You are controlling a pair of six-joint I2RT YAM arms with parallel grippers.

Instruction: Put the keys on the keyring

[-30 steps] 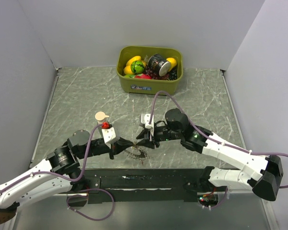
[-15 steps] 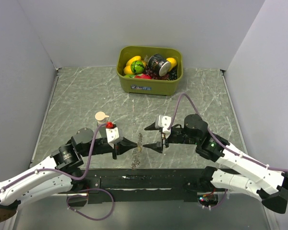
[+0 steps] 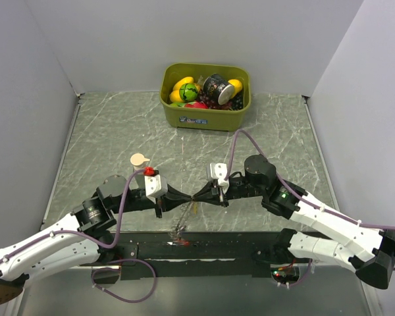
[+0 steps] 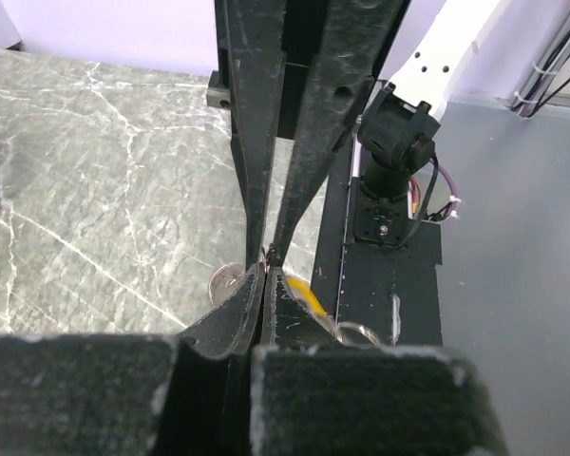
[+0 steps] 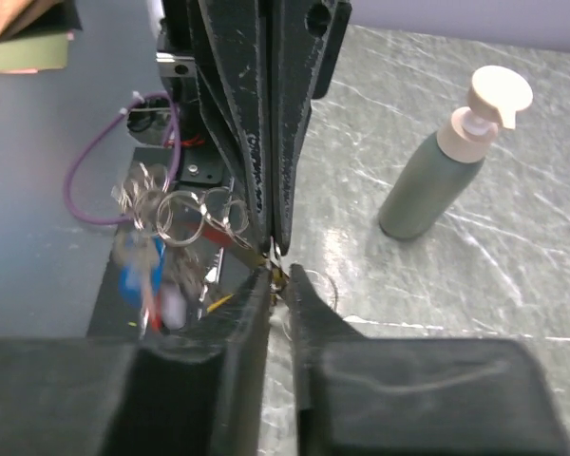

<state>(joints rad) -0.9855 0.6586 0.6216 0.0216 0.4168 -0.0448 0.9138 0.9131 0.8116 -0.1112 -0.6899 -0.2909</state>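
We see L gripper (image 3: 183, 197) & R gripper (image 3: 201, 195) tip to tip, fingers of both pressed together.
Blurred bunch w/ keys (image 5: 141, 269) + keyring (image 5: 180, 214) hangs just below tips; which gripper pinches it, cannot tell.

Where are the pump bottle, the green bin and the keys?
pump bottle (image 5: 426, 195): right wrist view, on its grey-green body.
green bin (image 3: 204, 119): top external view, on its front wall.
keys (image 5: 133, 274): right wrist view, on the blurred blue tag.
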